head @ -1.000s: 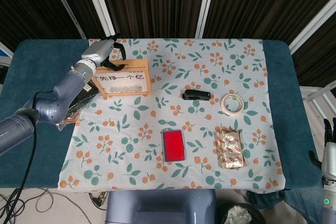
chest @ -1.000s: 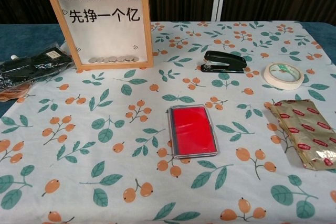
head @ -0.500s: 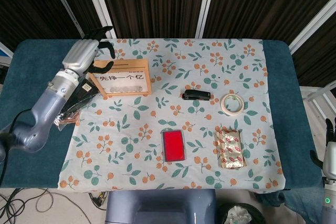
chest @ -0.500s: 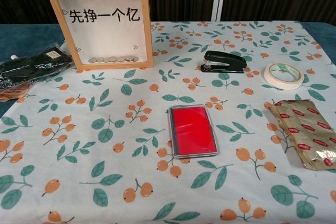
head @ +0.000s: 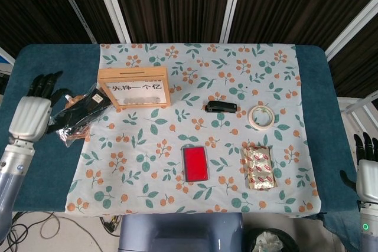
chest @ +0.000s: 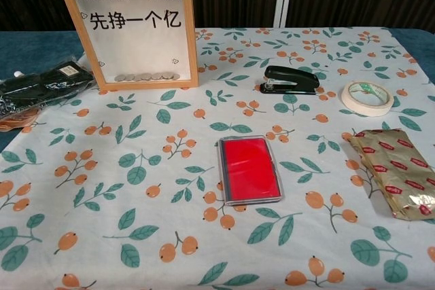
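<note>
Wooden frame: a coin-box frame (head: 134,87) with Chinese lettering is stood upright near the far left corner of the floral tablecloth (head: 266,69).
Left hand: the left hand (head: 32,112) is held over the blue tabletop by its left edge, fingers spread, nothing gripped.
Nearest thing: a black plastic-wrapped packet (head: 78,114) lies just beside that hand, overlapping the cloth's left edge.
Right hand: the right hand (head: 366,175) is seen off the right edge, fingers extended upward, empty.
Risk: the crinkled wrap could likely be snagged and dragged, or the frame tipped, if the arm is swung inward low.
</note>
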Tool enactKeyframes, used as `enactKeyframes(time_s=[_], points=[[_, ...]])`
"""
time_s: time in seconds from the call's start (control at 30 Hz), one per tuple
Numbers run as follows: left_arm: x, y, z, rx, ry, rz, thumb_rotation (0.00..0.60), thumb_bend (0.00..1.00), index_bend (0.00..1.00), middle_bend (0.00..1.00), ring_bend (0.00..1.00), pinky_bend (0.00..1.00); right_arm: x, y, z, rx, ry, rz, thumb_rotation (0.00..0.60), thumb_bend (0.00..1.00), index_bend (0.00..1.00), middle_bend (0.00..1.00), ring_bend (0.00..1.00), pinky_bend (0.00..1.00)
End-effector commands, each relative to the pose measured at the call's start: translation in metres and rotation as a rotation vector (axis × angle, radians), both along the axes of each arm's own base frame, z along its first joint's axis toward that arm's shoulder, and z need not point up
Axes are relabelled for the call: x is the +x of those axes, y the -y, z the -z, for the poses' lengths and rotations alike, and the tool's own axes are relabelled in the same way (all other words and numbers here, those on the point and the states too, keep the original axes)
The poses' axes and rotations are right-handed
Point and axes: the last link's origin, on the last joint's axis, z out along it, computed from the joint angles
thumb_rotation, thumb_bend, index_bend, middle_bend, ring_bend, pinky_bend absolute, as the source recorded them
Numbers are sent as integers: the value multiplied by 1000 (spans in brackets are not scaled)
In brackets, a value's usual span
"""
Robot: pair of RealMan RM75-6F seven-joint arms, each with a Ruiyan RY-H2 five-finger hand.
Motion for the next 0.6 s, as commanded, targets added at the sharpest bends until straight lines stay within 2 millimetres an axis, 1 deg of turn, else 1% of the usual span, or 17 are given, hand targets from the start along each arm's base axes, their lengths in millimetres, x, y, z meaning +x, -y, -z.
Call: enactKeyframes(time_s=[0.03,0.13,0.27,0.47,0.6], points=[[-23,32,14,-4,-82,-39,600,382,278,0,0,0,4,-1,2,36,21,-35,600,300,0,0,0,0],[-35,47,24,-18,-115,-60,600,383,271,0,0,0,9,-2,3,46,40,-69,600,300,0,0,0,0],[-45,61,34,-28,-144,-77,600,382,251,0,0,0,14,-3,2,48,47,-105,600,300,0,0,0,0],[-55,72,43,5,-150,-104,600,382,205,0,0,0,20,-7,1,63,50,-148,600,300,0,0,0,0],[-54,75,45,20,-141,-100,600,382,198,0,0,0,23,-9,1,65,49,-158,600,300,0,0,0,0]])
